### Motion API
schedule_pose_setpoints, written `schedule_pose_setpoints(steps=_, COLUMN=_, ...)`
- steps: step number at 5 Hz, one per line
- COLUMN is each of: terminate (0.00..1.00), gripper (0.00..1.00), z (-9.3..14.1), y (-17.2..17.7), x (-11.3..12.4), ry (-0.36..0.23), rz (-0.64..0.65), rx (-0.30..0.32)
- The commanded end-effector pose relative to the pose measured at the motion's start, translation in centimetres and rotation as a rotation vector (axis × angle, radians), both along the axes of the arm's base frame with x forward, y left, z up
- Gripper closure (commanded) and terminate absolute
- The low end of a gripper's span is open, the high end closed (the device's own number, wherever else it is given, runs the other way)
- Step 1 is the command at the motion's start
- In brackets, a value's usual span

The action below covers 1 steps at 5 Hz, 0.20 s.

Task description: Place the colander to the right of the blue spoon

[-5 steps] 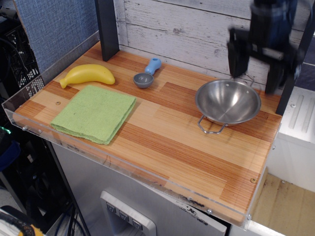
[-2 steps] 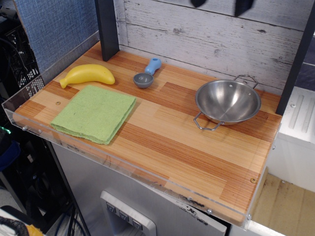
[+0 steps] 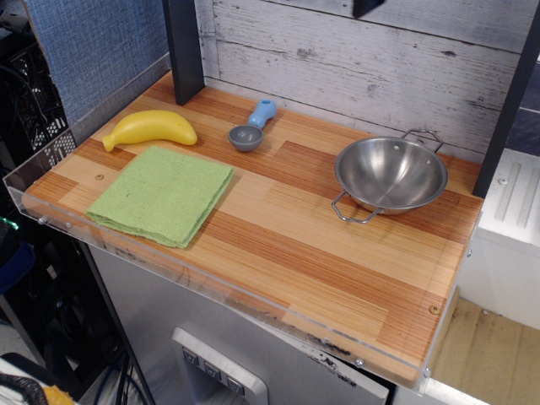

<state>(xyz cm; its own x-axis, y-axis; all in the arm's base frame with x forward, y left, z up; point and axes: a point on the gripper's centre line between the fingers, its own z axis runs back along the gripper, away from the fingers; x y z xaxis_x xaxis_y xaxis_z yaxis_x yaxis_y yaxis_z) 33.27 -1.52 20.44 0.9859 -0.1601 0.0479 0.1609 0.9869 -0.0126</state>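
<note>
The colander is a shiny steel bowl with two wire loop handles. It stands free on the wooden table at the right rear. The blue spoon lies to its left near the back wall, light-blue handle pointing back, grey bowl forward. The colander is well to the right of the spoon. Of the gripper only a dark fingertip shows at the top edge, high above the table and touching nothing. Its opening cannot be judged.
A yellow banana lies at the left rear. A folded green cloth lies front left. A dark post stands at the back left. A clear plastic rim edges the table's left and front.
The gripper let go of the colander's far handle and rose out of the top of the frame. The colander settled, turning slightly, and has stayed still since.
</note>
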Motion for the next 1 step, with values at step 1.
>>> schedule_pose_setpoints(steps=1, terminate=1.00, gripper=0.00, z=1.31, y=0.34, x=-0.56, ry=-0.037, rz=0.002, rx=-0.004)
